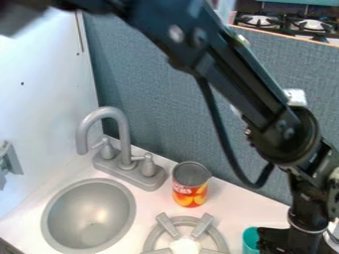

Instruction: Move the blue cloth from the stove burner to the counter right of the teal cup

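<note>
- The gripper (pixel 277 241) is seen at the lower right, angled down beside a teal cup (pixel 250 241); whether it is set wide or narrow, or whether anything is held, cannot be told.
- The cup is partly cut off by the lower edge, and contact with the gripper cannot be confirmed; if it were nudged sideways, it could be tipped or pushed against the burner grate (pixel 202 226).
- The grate is set just left of the cup; its raised prongs could be caught by a low sideways sweep.
- Behind the grate, a can (pixel 190 191) is stood upright on the counter (pixel 232 204); it could be toppled by the arm's hanging cable (pixel 222 134) if the arm were lowered leftward.
- Farther out, the faucet (pixel 123 144) and sink (pixel 89 211) are placed, where a toppled can might be rolled.
</note>
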You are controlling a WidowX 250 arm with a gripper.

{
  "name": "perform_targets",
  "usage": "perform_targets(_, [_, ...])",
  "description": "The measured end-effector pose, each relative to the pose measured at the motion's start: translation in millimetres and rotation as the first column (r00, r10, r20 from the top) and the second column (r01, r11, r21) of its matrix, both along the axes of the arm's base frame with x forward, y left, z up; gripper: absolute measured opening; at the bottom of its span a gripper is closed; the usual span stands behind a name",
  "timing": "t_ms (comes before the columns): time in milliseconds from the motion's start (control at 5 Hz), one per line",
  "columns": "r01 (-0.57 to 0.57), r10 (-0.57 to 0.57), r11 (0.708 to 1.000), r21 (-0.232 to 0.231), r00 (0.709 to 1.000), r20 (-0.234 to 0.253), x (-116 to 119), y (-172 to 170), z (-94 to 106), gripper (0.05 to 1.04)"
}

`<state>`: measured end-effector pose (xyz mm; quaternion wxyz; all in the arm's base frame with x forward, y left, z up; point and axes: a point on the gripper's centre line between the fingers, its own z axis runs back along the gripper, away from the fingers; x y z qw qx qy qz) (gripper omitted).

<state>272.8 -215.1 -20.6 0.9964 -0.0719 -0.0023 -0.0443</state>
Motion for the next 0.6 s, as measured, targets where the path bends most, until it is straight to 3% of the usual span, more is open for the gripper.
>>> perform_targets(200, [-0.034, 0.036, 0.998, -0.051, 0.998, 0.051, -16, 12, 22.9, 1.004])
perform_targets(400, [-0.047, 0.047, 0.999, -0.011, 0.995, 0.084, -30, 32, 39.9, 1.004])
perform_targets(600, [-0.118, 0.111, 0.990, 0.080, 0.990, 0.089, -43, 64, 48.3, 1.003])
